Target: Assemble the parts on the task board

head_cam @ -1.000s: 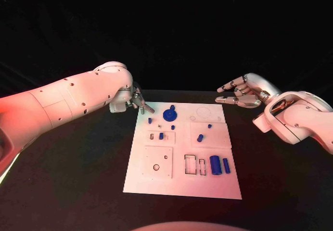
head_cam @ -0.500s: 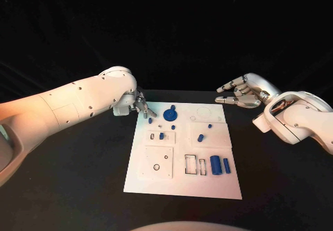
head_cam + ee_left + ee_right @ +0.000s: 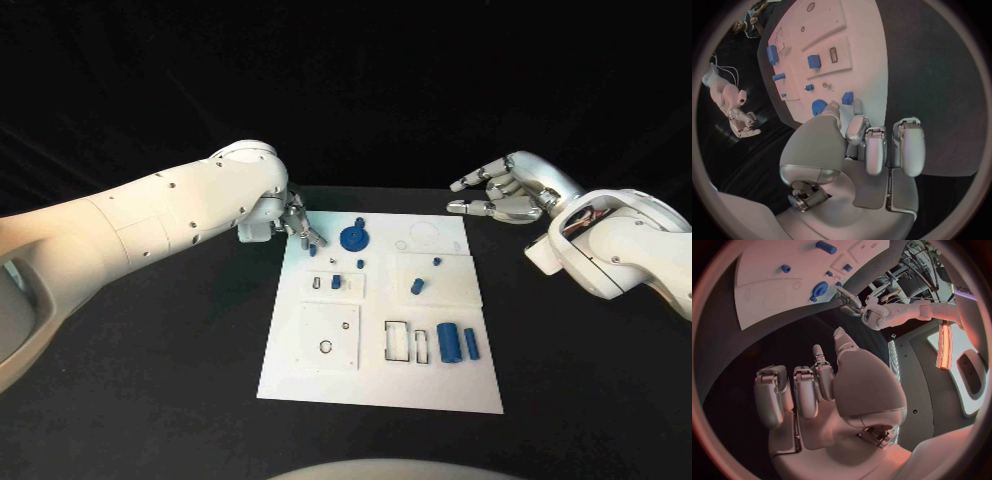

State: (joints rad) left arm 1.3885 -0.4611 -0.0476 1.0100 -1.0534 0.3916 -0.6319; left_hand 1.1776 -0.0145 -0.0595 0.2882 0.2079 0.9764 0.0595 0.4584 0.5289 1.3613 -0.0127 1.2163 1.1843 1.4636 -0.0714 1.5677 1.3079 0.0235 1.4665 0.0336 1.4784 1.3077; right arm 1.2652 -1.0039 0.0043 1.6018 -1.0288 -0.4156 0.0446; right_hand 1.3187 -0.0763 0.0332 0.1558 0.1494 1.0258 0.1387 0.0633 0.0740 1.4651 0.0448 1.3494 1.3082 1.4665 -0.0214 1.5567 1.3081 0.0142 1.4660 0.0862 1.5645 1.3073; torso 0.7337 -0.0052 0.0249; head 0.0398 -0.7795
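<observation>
Because the small blue part [image 3: 312,250] lies at the task board's [image 3: 378,385] far left corner, the left hand [image 3: 293,222] reaches there, fingertips just above it, apparently holding nothing. The right hand [image 3: 498,196] hovers clear, fingers loosely apart, empty.

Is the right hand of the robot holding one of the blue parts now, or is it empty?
Empty. The right hand hovers off the task board beyond its far right corner, fingers spread with nothing between them.
</observation>
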